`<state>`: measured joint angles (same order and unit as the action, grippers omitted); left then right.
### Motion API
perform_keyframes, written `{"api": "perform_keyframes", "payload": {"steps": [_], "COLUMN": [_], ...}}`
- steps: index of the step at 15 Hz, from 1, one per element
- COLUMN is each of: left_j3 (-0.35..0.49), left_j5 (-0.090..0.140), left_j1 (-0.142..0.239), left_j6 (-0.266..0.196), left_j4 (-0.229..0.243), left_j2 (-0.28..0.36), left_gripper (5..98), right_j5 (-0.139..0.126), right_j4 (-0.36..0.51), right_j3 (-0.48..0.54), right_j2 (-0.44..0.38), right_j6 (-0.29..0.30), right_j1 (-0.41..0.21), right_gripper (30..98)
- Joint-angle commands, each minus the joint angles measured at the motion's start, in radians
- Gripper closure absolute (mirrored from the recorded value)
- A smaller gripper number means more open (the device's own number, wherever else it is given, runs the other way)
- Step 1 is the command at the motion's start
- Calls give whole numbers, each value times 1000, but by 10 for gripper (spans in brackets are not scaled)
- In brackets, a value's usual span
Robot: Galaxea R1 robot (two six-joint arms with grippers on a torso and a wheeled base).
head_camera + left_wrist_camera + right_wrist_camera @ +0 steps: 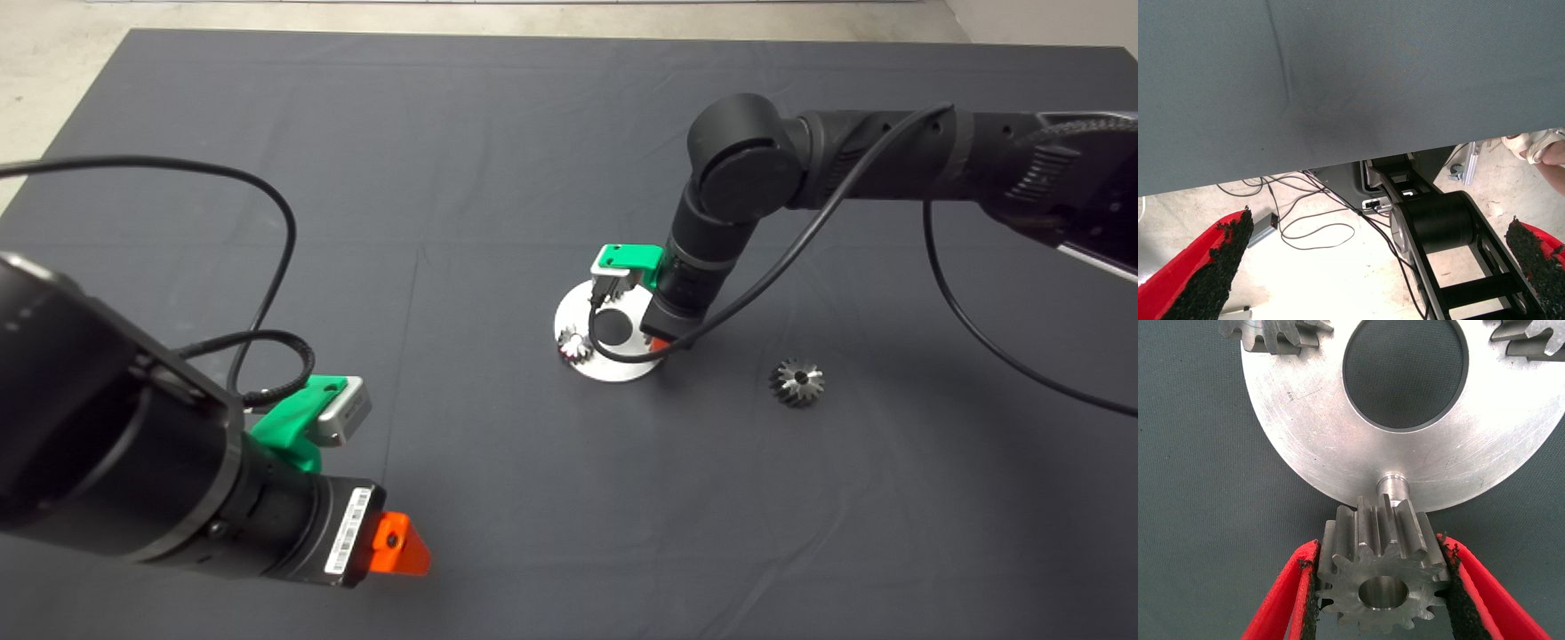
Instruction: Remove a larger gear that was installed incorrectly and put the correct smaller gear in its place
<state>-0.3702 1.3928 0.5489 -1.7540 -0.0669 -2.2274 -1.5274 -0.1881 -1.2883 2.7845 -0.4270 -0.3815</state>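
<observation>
- Gear (1381, 577) clamped in my right end effector (1381, 587), near pin (1392, 483) on plate (1305, 453).
- Risk: bore off-axis, gear jams on pin.
- Left end effector (1371, 267) open, empty.

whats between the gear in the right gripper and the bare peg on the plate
Nothing. In the right wrist view the smaller gear, clamped in the right gripper, sits just short of the peg on the round plate, with only air between.

1. My right gripper's (1381, 587) pads (1457, 600) are rough black grit on glossy red plastic
2. They clamp the smaller gear (1381, 570), matt machined steel
3. The round plate (1311, 440) is brushed, scratched aluminium
4. The mat (356, 178) is matt woven cloth
</observation>
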Motion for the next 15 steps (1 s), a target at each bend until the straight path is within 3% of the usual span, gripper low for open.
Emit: {"api": "perform_keyframes", "payload": {"steps": [1,15], "left_j3": [16,16], "left_j5": [0,0], "left_j1": [9,9], "left_j6": [-1,0], "left_j4": [19,19], "left_j2": [1,1], "left_gripper": [59,59], "right_j5": [-128,-128], "right_j4": [-34,-90], "right_j3": [9,6], "right_j2": [2,-1], "right_j6": [8,8], "right_j1": [-23,-14], "right_gripper": [873,873]}}
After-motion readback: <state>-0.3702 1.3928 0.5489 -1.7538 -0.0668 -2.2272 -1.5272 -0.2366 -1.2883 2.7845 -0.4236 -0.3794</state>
